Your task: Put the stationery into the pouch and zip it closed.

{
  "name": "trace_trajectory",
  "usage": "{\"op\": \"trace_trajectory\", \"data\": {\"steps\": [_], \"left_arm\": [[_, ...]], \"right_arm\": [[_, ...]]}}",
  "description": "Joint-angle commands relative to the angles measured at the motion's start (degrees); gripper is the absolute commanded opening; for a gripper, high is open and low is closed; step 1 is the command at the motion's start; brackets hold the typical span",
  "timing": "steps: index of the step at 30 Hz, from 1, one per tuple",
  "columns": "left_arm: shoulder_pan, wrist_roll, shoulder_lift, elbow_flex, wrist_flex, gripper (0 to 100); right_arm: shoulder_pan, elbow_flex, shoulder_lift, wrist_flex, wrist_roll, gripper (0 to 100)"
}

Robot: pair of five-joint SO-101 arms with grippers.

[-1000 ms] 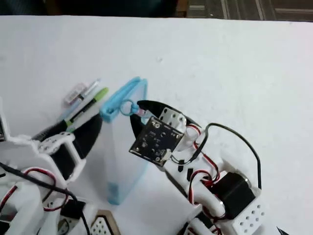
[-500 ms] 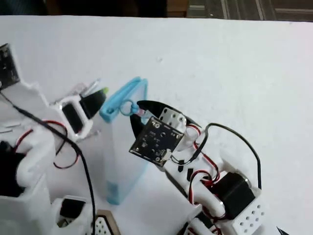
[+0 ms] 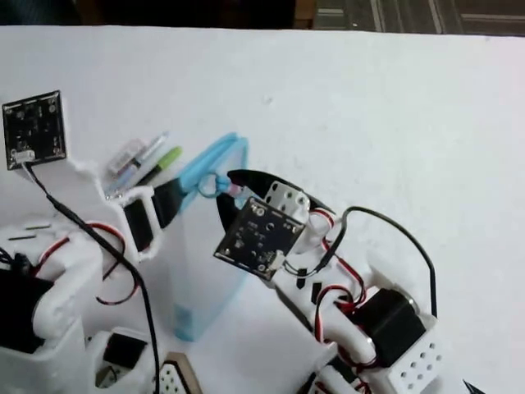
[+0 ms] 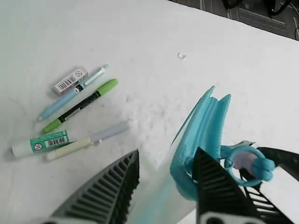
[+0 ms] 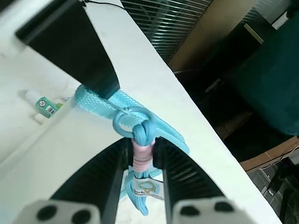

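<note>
High view: the blue pouch [image 3: 205,246] is upright between the two grippers.

Left wrist view: the left gripper [image 4: 166,156] is holding its fingers spread astride the pouch's end. Seemingly three pens [image 4: 79,105], a green-labelled tube and one eraser [image 4: 70,79] are lying outside.

Right wrist view: the right gripper [image 5: 140,147] is pinching the zip pull [image 5: 133,121].

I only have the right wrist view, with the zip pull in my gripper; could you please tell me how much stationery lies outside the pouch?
Observer: Five pieces lie on the table beside the pouch: an eraser, a blue pen, a green marker, a pale marker and a green-labelled tube.
Operator: Thank you; how does the left gripper stand?
Observer: The left gripper is open, and the pouch's blue edge shows between its fingers, near the zip pull.
</note>
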Motion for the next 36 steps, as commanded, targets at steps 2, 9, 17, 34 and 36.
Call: {"op": "trace_trajectory", "data": {"steps": [2,9,17,34,36], "left_arm": [[-0.6,-0.7,-0.4,0.4,0.2,19],[0.0,-7.8,-0.6,0.4,0.0,9],[4.0,-14.8,-0.7,0.4,0.2,2],[6.4,-14.8,-0.7,0.4,-0.7,2],[6.4,-14.8,-0.7,0.3,-0.7,2]], "right_arm": [[0.7,-0.4,-0.9,-1.3,0.6,1.8],[7.6,-0.4,-0.5,-1.5,0.5,1.8],[18.0,6.1,-0.4,-7.7,2.5,1.8],[1.0,10.3,-14.8,8.8,-12.0,19.9],[0.9,15.3,-14.8,7.6,-12.3,20.0]]}}
